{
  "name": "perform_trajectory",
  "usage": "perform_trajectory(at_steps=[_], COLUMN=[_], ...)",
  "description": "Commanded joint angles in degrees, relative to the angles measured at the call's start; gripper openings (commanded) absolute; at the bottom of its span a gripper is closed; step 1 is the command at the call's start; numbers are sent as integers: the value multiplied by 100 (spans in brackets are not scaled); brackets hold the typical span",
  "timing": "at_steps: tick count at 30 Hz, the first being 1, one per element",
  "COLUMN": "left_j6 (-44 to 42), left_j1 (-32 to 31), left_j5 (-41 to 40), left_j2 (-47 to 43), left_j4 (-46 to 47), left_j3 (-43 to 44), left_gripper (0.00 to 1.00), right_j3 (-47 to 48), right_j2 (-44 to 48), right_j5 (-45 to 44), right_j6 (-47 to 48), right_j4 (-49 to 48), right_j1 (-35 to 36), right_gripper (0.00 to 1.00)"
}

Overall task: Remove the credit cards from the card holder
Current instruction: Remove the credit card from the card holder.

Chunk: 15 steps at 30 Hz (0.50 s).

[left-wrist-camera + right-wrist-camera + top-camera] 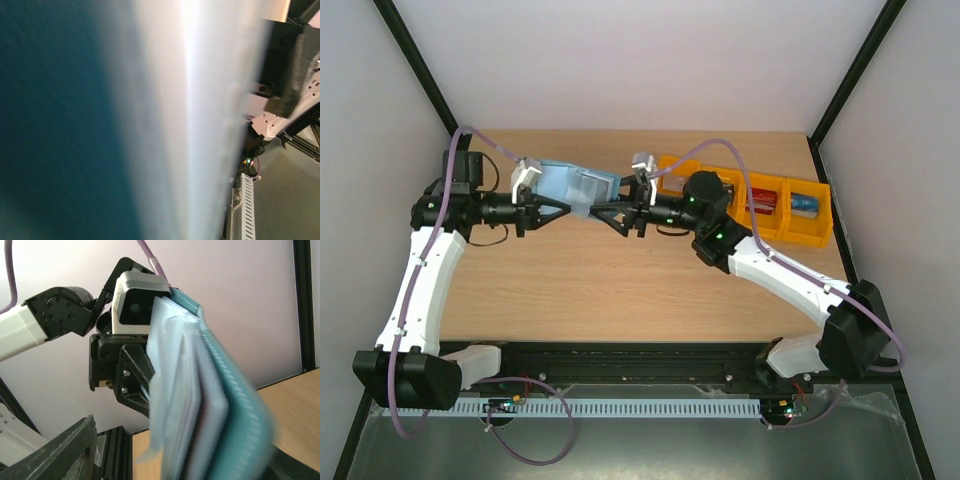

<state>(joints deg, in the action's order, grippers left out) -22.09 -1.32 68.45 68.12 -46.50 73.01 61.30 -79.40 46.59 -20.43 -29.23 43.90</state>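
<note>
Blurred teal card holder (50,120) fills view.

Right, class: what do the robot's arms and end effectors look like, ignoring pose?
The left arm and right arm have white shells and black joints, each trailing a purple cable. The left end effector and right end effector are black, each topped by a grey camera. Green lights glow on the right arm.

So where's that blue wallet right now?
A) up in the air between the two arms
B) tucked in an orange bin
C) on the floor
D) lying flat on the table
A: the card holder is lifted off the table, the left gripper clamped on one end and the right gripper at the other.
</note>
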Motion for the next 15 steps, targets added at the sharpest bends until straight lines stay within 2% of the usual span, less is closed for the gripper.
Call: perform_trajectory(at_steps=[1,7,13,15], left_j6=[-612,-771,-995,-1336], left_j1=[53,62,71,62], left_j5=[585,673,733,750], left_j2=[-114,-115,-117,-114], left_j4=[-473,-593,-784,-1026], left_j3=[137,160,167,179], left_gripper=[2,2,2,2], right_j3=[-181,19,49,125], right_j2=[236,139,102,-35], right_j5=[467,539,484,430], right_j6=[256,367,377,84], right_j4=[182,765,934,817], right_j1=[-269,-353,-400,-395], right_gripper=[66,62,34,31])
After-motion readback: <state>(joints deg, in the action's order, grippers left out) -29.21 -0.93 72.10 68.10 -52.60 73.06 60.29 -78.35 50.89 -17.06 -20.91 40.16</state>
